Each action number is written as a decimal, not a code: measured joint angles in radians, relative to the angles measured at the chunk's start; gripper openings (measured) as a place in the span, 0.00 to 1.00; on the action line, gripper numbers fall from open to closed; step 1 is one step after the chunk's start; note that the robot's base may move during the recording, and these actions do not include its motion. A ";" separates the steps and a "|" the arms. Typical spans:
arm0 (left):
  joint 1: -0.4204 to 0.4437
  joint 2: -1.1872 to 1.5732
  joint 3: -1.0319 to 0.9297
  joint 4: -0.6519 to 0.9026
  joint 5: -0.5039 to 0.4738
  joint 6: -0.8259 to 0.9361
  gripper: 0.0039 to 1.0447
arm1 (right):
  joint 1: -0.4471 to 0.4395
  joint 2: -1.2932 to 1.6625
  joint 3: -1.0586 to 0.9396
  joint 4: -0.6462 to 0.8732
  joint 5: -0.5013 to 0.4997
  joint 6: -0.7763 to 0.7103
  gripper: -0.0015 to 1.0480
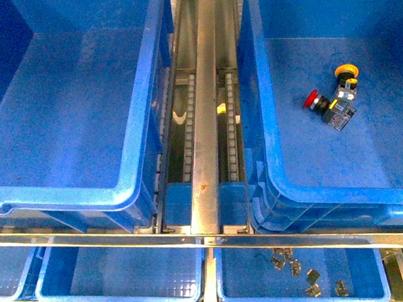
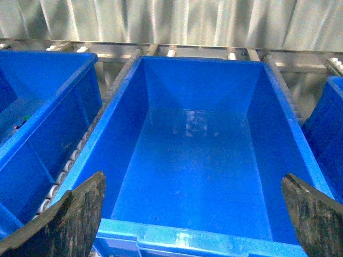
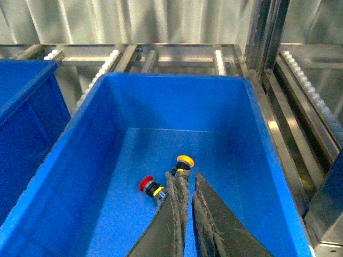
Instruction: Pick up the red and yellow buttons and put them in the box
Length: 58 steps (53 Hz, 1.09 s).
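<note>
Corrugated metal sheeting backed the scene in both wrist views, with steel roller rails running beneath and between the bins. Seen from the front, a bright steel rail [image 1: 205, 109] ran from 12 to 6 o'clock down the middle, flanked by roller strips, and it kept two large deep blue bins apart. The left bin [image 1: 131, 187] had a thick rolled rim and a smooth floor with nothing visible on it, leaving its whole interior open. The box [image 1: 276, 180] at right was the same glossy blue plastic with the same rounded rim; on its flat floor, toward 2 o'clock in the front view, lay the yellow button [image 1: 347, 72] and the red button [image 1: 313, 100], each with a black collar and a clear-grey block, lying just beside one another and well away from the walls. Along the 6 o'clock edge, under a thin metal bar, sat shallow blue trays [image 1: 120, 274], one of them holding scattered small metal parts [image 1: 308, 276]. The left gripper [image 2: 195, 214] was spread wide above the left bin, its rough dark fingers [image 2: 69, 219] at opposite corners of the wrist view. The right gripper [image 3: 188, 214] was nearly closed with only a slim gap and nothing between its worn fingers [image 3: 174, 219], hanging over the box near both buttons.
</note>
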 joint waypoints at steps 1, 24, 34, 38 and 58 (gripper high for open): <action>0.000 0.000 0.000 0.000 0.000 0.000 0.93 | 0.000 -0.014 0.000 -0.013 0.000 0.000 0.04; 0.000 0.000 0.000 0.000 0.000 0.000 0.93 | 0.000 -0.255 -0.001 -0.240 0.000 0.000 0.04; 0.000 0.000 0.000 0.000 0.000 0.000 0.93 | 0.000 -0.334 -0.001 -0.316 0.000 0.000 0.04; 0.000 0.000 0.000 0.000 0.000 0.000 0.93 | 0.000 -0.367 -0.001 -0.351 0.000 0.000 0.04; 0.000 0.000 0.000 0.000 0.000 0.000 0.93 | 0.000 -0.594 -0.001 -0.591 -0.002 0.000 0.04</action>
